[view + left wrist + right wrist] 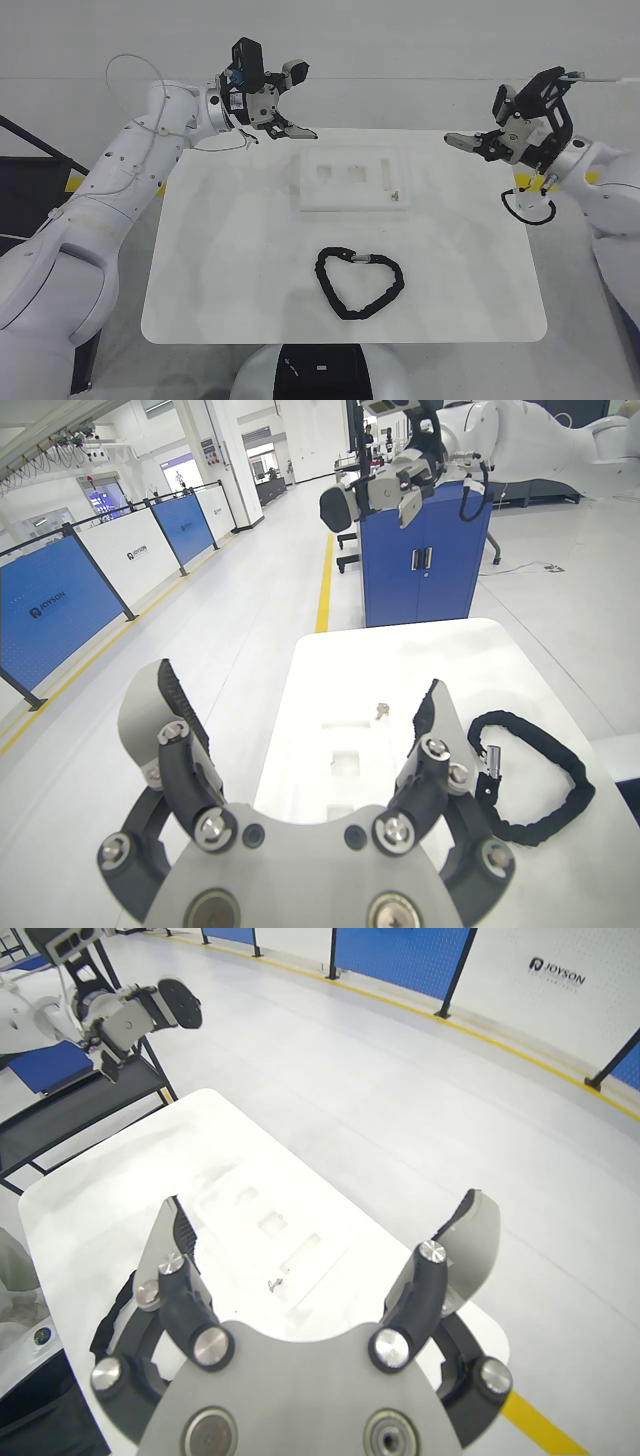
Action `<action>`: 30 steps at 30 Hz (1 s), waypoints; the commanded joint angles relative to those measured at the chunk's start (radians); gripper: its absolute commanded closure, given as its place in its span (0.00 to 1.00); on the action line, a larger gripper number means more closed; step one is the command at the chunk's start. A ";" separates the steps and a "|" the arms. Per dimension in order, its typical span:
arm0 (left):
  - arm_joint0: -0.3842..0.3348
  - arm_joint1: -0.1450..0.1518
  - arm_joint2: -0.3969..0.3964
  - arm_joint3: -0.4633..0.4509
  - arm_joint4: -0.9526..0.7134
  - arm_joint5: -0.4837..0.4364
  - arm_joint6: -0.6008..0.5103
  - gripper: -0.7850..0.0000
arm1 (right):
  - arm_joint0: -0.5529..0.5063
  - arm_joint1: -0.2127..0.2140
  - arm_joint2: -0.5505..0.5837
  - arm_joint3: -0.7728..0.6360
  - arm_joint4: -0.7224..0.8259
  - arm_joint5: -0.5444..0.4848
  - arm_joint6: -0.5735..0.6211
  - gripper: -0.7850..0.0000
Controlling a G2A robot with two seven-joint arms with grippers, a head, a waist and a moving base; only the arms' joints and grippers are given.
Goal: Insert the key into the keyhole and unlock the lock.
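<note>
Key [275,1284] is found ahead of and below the wide-open, empty right gripper [320,1228] and should be pinched by its head.

A white round-cornered table [220,290] bears a white foam tray with rectangular recesses [340,195]. A blue two-door metal cabinet [395,590] stands beyond.

- Your key [396,194] on the tray [350,201] is too small to show its teeth.
- The keyhole on the chain lock [357,259] is too small to tell.
- In the left wrist view, the left gripper [300,675] hides part of that lock.
</note>
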 commanded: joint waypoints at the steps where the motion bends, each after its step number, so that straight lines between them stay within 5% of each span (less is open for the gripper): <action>1: 0.000 0.000 0.000 0.000 0.000 0.000 0.000 0.00 | 0.017 -0.006 -0.031 0.006 0.020 0.036 0.049 0.00; 21: 0.000 0.000 0.000 0.000 0.000 0.000 0.000 0.00 | 0.188 -0.111 -0.391 0.126 -0.005 0.413 0.315 0.00; 30: 0.000 0.000 0.000 0.000 0.000 0.000 0.000 0.00 | 0.217 -0.148 -0.439 0.226 0.099 0.396 0.304 0.00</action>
